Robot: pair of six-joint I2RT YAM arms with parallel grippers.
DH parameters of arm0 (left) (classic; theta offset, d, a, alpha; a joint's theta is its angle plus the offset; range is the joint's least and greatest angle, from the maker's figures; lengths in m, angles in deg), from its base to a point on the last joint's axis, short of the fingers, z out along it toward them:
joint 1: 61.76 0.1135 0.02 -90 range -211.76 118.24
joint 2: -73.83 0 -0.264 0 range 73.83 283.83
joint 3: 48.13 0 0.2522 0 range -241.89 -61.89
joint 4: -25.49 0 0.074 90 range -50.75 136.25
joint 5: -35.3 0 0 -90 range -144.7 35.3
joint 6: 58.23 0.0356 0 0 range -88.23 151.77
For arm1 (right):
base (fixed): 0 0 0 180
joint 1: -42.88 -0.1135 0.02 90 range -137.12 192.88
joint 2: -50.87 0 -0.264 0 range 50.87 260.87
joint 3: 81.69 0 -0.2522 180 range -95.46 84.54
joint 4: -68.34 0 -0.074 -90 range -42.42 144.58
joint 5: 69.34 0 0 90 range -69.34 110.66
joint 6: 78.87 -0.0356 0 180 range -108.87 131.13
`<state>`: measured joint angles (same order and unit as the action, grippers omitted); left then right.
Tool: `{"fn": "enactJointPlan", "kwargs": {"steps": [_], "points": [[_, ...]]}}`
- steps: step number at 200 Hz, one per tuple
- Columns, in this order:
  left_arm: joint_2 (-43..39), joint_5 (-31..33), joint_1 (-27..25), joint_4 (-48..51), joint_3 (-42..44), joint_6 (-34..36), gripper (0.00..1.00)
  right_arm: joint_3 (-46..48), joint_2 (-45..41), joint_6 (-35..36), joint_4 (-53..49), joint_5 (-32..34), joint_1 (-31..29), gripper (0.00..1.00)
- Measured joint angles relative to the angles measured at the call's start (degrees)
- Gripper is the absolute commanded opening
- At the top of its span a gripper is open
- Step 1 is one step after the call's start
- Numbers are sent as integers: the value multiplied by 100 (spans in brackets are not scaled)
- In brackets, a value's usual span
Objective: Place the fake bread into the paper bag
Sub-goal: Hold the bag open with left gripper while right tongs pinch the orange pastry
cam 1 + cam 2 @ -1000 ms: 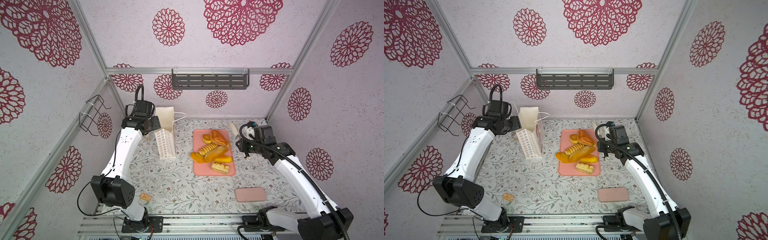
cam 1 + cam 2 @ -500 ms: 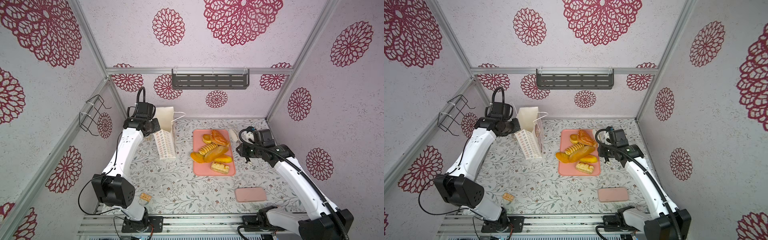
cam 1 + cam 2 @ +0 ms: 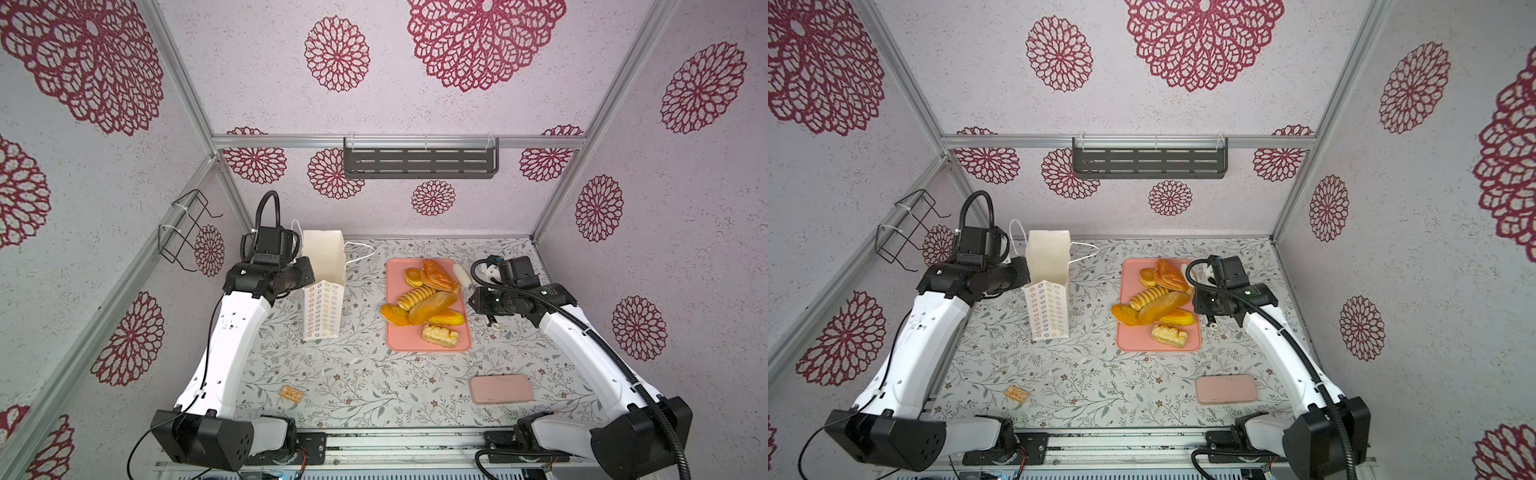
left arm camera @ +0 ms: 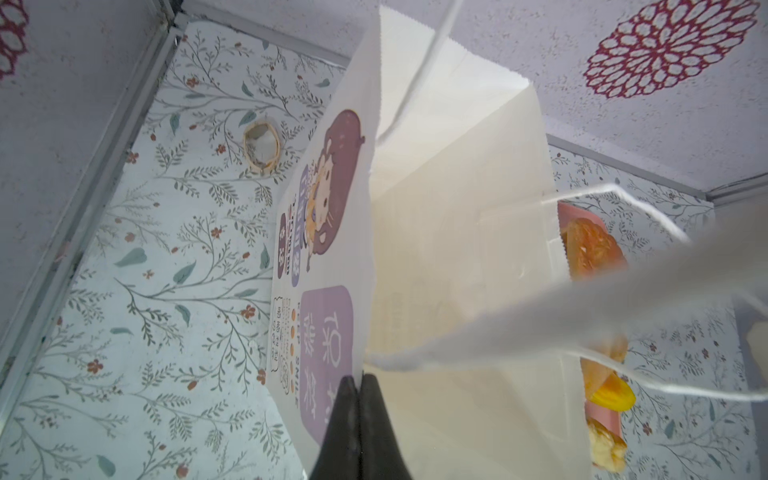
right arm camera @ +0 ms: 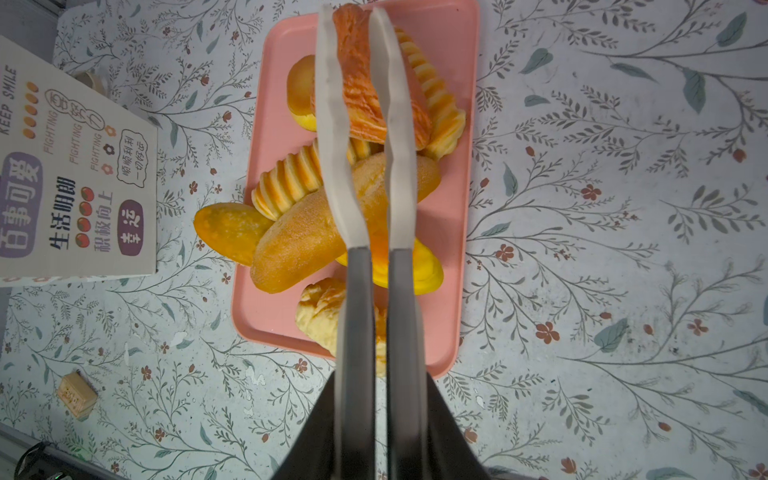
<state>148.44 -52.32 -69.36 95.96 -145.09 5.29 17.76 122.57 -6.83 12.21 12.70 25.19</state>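
Note:
The paper bag [image 3: 322, 307] [image 3: 1046, 309] stands upright and open-topped, left of the pink tray [image 3: 395, 345]. My left gripper [image 3: 305, 270] [image 4: 359, 380] is shut on the bag's left wall [image 4: 457, 249] at the rim. Several pieces of fake bread lie piled on the tray: a long loaf [image 3: 432, 307] [image 5: 307, 241], ridged rolls, a round bun, a flaky pastry [image 3: 438, 276] [image 5: 359, 83] and a pale pastry. My right gripper [image 3: 490, 318] [image 5: 380, 386] is shut on white tongs [image 5: 336, 124]. Their arms reach over the bread with a narrow gap. I cannot tell whether they touch the flaky pastry.
A flat pink case [image 3: 500, 388] lies at the front right. A small tan cracker piece [image 3: 291, 392] sits at the front left. A tape ring [image 4: 262, 147] lies behind the bag. A wire rack [image 3: 185, 230] hangs on the left wall, a dark shelf [image 3: 419, 162] on the back wall.
My left gripper shut on the bag's rim. The right arm came down a little, lowering the tongs by the tray's right side.

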Motion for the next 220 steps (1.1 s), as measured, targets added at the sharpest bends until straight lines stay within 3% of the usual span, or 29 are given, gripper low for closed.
{"fn": "enactJointPlan", "kwargs": {"steps": [65, 116, 154, 183, 220], "points": [[-1060, -588, 4, -4, 997, -284, 0, 0, 15, 37, -203, -317, -7, 30], [-1322, -857, 4, -190, 1303, -378, 0, 0, 101, 37, -229, -424, -9, 30], [-1438, -922, 4, -181, 1373, -382, 1, -114, 640, 107, -243, -275, -9, 33], [-1436, -911, 4, -179, 1373, -404, 12, -540, 1130, 262, -260, -109, -9, 35], [-1416, -863, 11, -87, 1373, -487, 41, -1040, 1578, 481, -254, 48, -9, 39]]}}
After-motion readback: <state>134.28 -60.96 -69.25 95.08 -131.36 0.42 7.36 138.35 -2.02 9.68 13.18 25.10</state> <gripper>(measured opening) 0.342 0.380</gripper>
